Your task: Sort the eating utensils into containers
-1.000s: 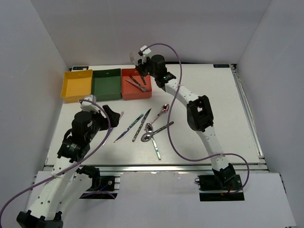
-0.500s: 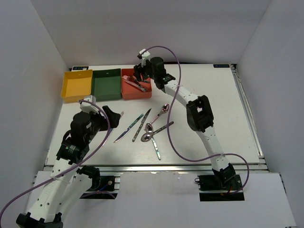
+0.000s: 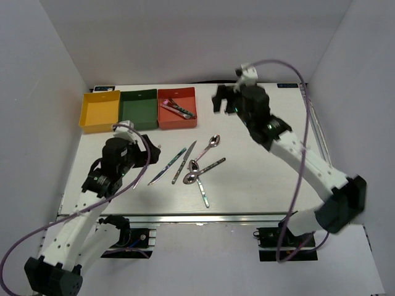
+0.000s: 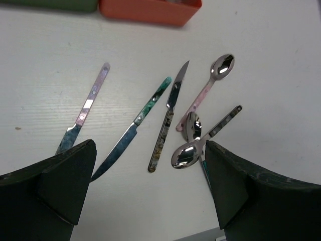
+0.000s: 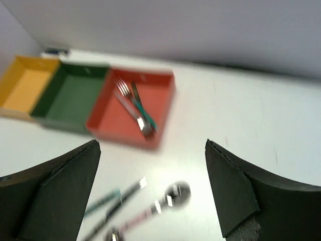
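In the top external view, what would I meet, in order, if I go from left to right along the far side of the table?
yellow bin → dark green bin → red-orange bin, with utensils inside → right gripper

The white table [image 3: 278, 166] carries three containers in a row along its far edge, near the far left corner: a yellow bin [image 3: 99, 112], a dark green bin [image 3: 138, 110] and a red-orange bin [image 3: 170, 119]. Loose eating utensils [image 3: 185, 163], knives and spoons, lie left of centre.
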